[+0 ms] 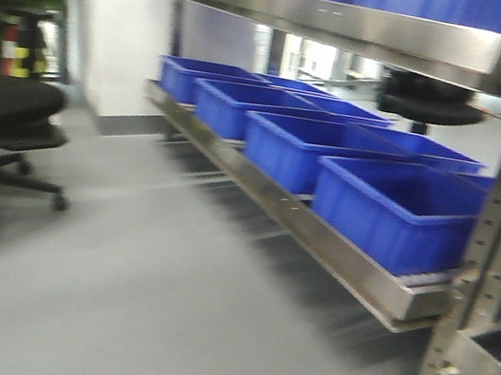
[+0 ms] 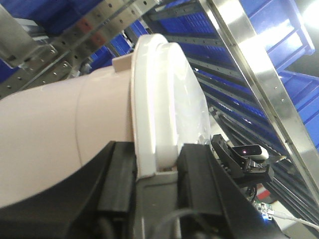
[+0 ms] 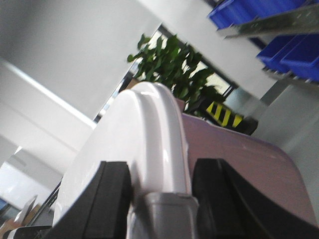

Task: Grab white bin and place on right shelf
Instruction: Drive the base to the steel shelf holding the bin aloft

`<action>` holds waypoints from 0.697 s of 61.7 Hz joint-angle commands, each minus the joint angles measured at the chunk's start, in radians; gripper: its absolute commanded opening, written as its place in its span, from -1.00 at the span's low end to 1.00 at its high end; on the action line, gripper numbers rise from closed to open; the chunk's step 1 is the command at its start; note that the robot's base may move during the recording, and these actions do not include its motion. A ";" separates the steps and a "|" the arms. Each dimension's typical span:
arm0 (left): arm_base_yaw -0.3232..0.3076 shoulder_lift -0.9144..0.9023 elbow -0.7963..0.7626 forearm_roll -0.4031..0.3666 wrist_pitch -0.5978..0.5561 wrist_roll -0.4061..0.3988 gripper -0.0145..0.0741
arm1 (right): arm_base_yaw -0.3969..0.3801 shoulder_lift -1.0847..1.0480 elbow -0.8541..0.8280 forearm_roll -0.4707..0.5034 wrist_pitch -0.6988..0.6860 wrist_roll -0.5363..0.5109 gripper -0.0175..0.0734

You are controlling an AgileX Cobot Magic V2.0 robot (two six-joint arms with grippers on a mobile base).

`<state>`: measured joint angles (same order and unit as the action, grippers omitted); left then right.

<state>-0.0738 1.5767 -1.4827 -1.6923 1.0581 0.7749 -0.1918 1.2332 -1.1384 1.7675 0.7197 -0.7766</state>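
I have the white bin (image 2: 50,129) gripped at both ends, off any worktop. The left gripper (image 2: 157,174) is clamped over its top rim, and the right gripper (image 3: 162,196) is clamped over the opposite rim. Just beyond it runs the steel shelf (image 2: 269,84), which carries blue crates (image 1: 401,208).

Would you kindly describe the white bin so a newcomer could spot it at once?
In the left wrist view, in front of the steel rack of blue crates, the left gripper clamps the white bin. Unlike them, it is off-white and rounded.
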 commanded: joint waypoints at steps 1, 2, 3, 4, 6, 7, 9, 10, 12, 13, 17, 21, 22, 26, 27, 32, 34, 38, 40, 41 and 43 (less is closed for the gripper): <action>-0.048 -0.051 -0.034 -0.046 0.247 0.025 -0.96 | 0.038 -0.038 -0.043 0.132 0.184 0.008 -0.49; -0.048 -0.051 -0.034 -0.046 0.247 0.025 -0.96 | 0.038 -0.038 -0.043 0.132 0.184 0.008 -0.49; -0.048 -0.051 -0.034 -0.046 0.247 0.025 -0.96 | 0.038 -0.038 -0.043 0.132 0.184 0.008 -0.49; -0.048 -0.051 -0.034 -0.046 0.247 0.025 -0.96 | 0.038 -0.038 -0.043 0.132 0.184 0.008 -0.49; -0.048 -0.051 -0.034 -0.046 0.247 0.025 -0.96 | 0.038 -0.038 -0.043 0.132 0.184 0.008 -0.49; -0.048 -0.051 -0.034 -0.046 0.247 0.025 -0.96 | 0.038 -0.038 -0.043 0.132 0.184 0.008 -0.49; -0.048 -0.051 -0.034 -0.046 0.247 0.025 -0.96 | 0.038 -0.038 -0.043 0.132 0.184 0.008 -0.49; -0.048 -0.051 -0.034 -0.046 0.247 0.025 -0.96 | 0.038 -0.038 -0.043 0.132 0.184 0.008 -0.49; -0.048 -0.051 -0.034 -0.046 0.247 0.025 -0.96 | 0.038 -0.038 -0.043 0.132 0.184 0.008 -0.49; -0.048 -0.051 -0.034 -0.046 0.247 0.025 -0.96 | 0.038 -0.038 -0.043 0.132 0.184 0.008 -0.49; -0.048 -0.051 -0.034 -0.046 0.247 0.025 -0.96 | 0.038 -0.038 -0.043 0.132 0.184 0.008 -0.49; -0.048 -0.051 -0.034 -0.046 0.247 0.025 -0.96 | 0.038 -0.038 -0.043 0.132 0.184 0.008 -0.49; -0.048 -0.051 -0.034 -0.046 0.247 0.025 -0.96 | 0.038 -0.038 -0.043 0.132 0.184 0.008 -0.49; -0.048 -0.051 -0.034 -0.046 0.247 0.025 -0.96 | 0.038 -0.038 -0.043 0.132 0.184 0.008 -0.49; -0.048 -0.051 -0.034 -0.046 0.247 0.025 -0.96 | 0.038 -0.038 -0.043 0.132 0.184 0.008 -0.49; -0.048 -0.051 -0.034 -0.046 0.247 0.025 -0.96 | 0.038 -0.038 -0.043 0.132 0.182 0.008 -0.49; -0.048 -0.051 -0.034 -0.046 0.247 0.025 -0.96 | 0.038 -0.038 -0.043 0.132 0.182 0.008 -0.49; -0.048 -0.051 -0.034 -0.046 0.247 0.025 -0.96 | 0.038 -0.038 -0.043 0.132 0.182 0.008 -0.49; -0.048 -0.051 -0.034 -0.046 0.245 0.025 -0.96 | 0.038 -0.038 -0.043 0.132 0.182 0.008 -0.49; -0.048 -0.051 -0.034 -0.046 0.245 0.025 -0.96 | 0.038 -0.038 -0.043 0.132 0.182 0.008 -0.49; -0.048 -0.051 -0.034 -0.046 0.245 0.025 -0.96 | 0.038 -0.038 -0.043 0.132 0.182 0.008 -0.49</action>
<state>-0.0738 1.5767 -1.4827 -1.6923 1.0581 0.7749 -0.1901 1.2332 -1.1384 1.7675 0.7176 -0.7766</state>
